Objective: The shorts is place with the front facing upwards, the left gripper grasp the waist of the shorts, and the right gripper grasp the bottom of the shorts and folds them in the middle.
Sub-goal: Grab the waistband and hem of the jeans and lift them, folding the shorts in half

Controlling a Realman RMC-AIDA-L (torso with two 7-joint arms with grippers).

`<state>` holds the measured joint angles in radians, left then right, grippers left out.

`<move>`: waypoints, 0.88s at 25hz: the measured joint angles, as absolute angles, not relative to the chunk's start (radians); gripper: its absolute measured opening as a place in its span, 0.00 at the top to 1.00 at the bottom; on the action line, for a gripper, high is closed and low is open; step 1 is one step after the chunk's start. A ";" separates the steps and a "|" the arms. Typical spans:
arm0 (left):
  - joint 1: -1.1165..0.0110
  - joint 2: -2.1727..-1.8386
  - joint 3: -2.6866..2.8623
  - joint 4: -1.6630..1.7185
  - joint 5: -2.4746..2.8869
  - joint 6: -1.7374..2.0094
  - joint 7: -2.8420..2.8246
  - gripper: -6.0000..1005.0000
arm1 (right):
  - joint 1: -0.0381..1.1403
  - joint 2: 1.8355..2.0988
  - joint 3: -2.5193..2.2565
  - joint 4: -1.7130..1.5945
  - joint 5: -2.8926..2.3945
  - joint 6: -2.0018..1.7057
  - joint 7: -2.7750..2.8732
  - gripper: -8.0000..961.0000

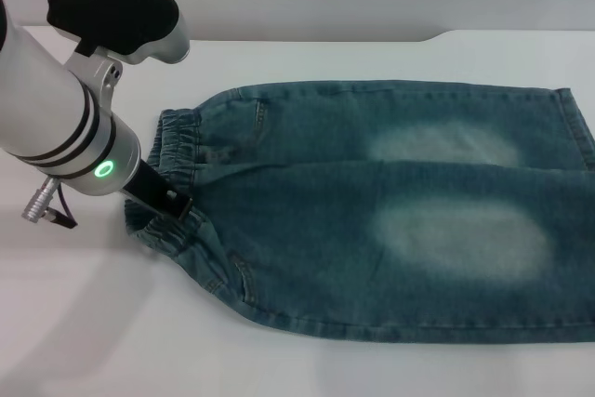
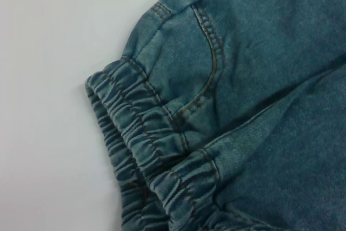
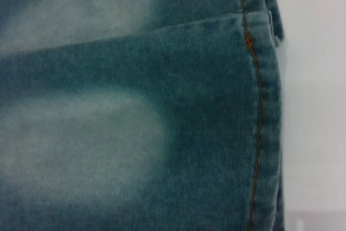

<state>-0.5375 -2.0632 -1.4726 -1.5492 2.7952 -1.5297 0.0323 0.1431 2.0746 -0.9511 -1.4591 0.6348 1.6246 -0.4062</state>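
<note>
Presently: one pair of shorts (image 1: 390,211) flat on a white table (image 1: 74,323), two pale patches. One left gripper (image 1: 165,202) at the waistband (image 1: 177,141); fingers hidden, grip unclear. Hems (image 3: 265,106) cut off rightward.

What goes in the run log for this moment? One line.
shorts flat on table | left gripper at waist of the shorts | right gripper out of head view, camera over bottom of the shorts

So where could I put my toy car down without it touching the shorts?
Bare white table runs along the near edge, in front of the shorts, and a strip behind them at the far side. It is crowded by the waistband, where the left claw sits.
</note>
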 joint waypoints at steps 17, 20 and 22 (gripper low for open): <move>-0.539 -2.064 -1.473 -1.534 2.791 -1.522 0.043 0.96 | 0.145 2.074 -0.949 -1.455 0.658 1.638 -0.454 0.86; -0.538 -2.064 -1.473 -1.532 2.790 -1.520 0.043 0.96 | 0.145 2.074 -0.948 -1.452 0.674 1.639 -0.455 0.95; -0.535 -2.065 -1.467 -1.527 2.787 -1.519 0.043 0.96 | 0.156 2.073 -0.941 -1.443 0.682 1.644 -0.453 0.99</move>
